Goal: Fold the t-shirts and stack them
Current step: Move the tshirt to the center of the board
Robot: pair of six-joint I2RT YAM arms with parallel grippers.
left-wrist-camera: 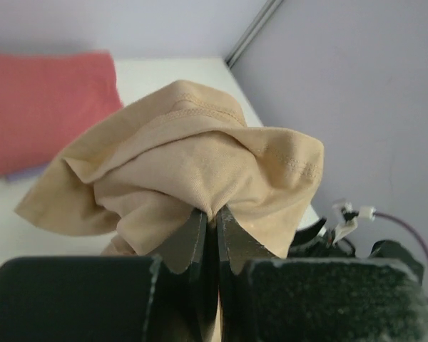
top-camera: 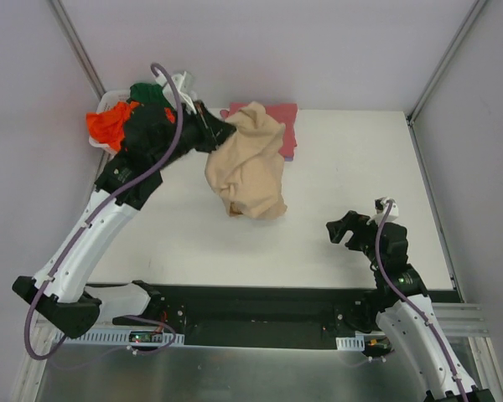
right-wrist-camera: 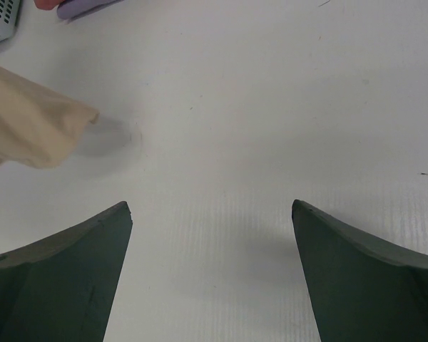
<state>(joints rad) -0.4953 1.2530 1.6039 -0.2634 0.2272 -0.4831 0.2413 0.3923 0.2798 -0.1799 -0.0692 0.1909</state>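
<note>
My left gripper (top-camera: 226, 127) (left-wrist-camera: 214, 212) is shut on a bunched fold of the tan-beige t-shirt (top-camera: 250, 163) (left-wrist-camera: 192, 153). The shirt hangs crumpled from the jaws down to the table's middle. Behind it the pinkish-red t-shirt (top-camera: 281, 126) (left-wrist-camera: 46, 100) lies folded flat on the pale lavender one (left-wrist-camera: 25, 172), of which only an edge shows. The orange t-shirt (top-camera: 109, 124) and the dark green t-shirt (top-camera: 149, 92) are heaped in the basket. At the near right my right gripper (top-camera: 339, 230) (right-wrist-camera: 210, 206) stands open over bare table, the tan shirt's hem (right-wrist-camera: 28, 128) to its left.
The white slotted basket (top-camera: 109, 102) (right-wrist-camera: 0, 18) stands at the far left corner, partly hidden by my left arm. Grey walls and metal posts close in the table at the back and on both sides. A black rail runs along the near edge.
</note>
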